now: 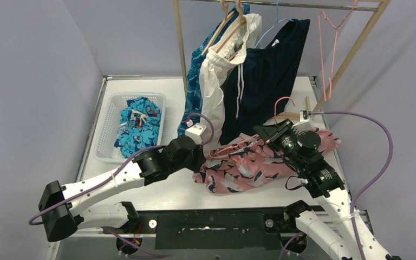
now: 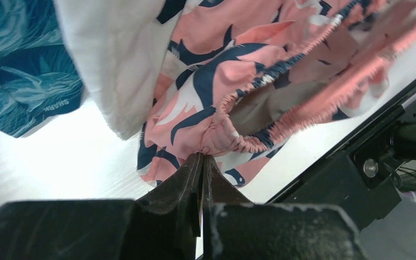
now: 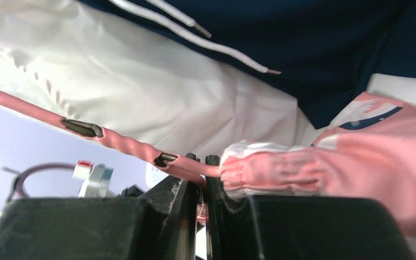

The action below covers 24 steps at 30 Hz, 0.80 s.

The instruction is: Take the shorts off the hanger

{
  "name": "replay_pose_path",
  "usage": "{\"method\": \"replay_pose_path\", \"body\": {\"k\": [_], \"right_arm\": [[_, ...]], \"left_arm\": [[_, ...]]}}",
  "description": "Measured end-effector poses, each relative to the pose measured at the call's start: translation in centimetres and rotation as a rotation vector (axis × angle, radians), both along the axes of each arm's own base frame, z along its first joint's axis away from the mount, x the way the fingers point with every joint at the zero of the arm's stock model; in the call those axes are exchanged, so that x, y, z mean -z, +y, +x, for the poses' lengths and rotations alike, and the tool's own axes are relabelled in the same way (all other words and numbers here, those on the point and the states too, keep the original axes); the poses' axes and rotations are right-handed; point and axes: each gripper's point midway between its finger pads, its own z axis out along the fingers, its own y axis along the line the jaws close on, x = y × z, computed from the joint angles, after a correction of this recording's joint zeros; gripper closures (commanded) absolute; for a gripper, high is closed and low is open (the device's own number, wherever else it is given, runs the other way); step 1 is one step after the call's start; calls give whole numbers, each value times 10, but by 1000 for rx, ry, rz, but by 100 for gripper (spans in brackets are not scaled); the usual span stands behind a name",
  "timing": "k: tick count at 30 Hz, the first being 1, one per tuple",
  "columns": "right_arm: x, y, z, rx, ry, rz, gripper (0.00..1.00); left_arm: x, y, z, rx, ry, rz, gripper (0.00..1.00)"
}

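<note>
At table centre, the left gripper [image 2: 201,162] is clamped tight on the elastic waistband of the pink floral shorts [image 1: 244,169]. The right gripper [image 3: 197,165] is pinched shut on the pink hanger [image 3: 122,142], right where it meets that waistband. The shorts sprawl on the table [image 1: 195,193]. Behind them, white shorts [image 1: 214,81] and navy shorts [image 1: 271,70] hang from the rail [image 1: 303,4]. Teal shorts [image 1: 138,127] sit in the basket [image 1: 104,130].

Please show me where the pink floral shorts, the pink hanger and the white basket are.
pink floral shorts [image 1: 238,169], top external view, middle of the bunched fabric
pink hanger [image 3: 125,145], right wrist view, twisted part of its wire
white basket [image 1: 105,130], top external view, its left wall
</note>
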Motion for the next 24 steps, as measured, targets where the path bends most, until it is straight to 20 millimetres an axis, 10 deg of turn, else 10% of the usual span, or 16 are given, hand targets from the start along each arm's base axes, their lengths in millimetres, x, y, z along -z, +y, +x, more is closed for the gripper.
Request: {"method": "replay_pose_path", "body": {"k": [5, 8, 12, 24], "right_arm": [[-2, 14, -3, -88, -8, 1, 100], [-1, 15, -2, -91, -2, 1, 100], [-5, 14, -3, -87, -12, 12, 100], [-3, 18, -1, -103, -7, 11, 100]], "left_arm": [[4, 5, 4, -4, 41, -17, 98], [4, -3, -9, 84, 65, -28, 60], [-1, -11, -23, 152, 65, -45, 45], [-51, -26, -19, 205, -61, -175, 35]]}}
